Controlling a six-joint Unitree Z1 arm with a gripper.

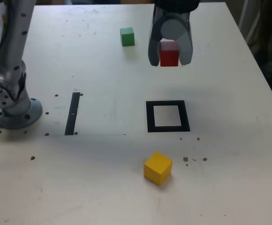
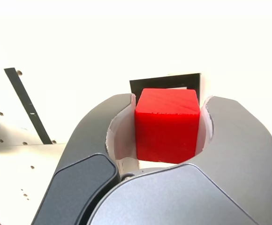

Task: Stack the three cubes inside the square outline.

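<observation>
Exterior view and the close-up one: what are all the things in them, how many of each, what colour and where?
Red cube: one, red, held between the gripper's fingers
Green cube: one, green, on the table, toward the exterior view's top
Yellow cube: one, yellow, on the table, below the square outline in the exterior view
Square outline: one, black, flat on the table
Straight strip: one, black, on the exterior view's left
Table: one, whitish, dotted with small dark holes
Gripper: one, grey, at the exterior view's top, shut on the red cube
</observation>
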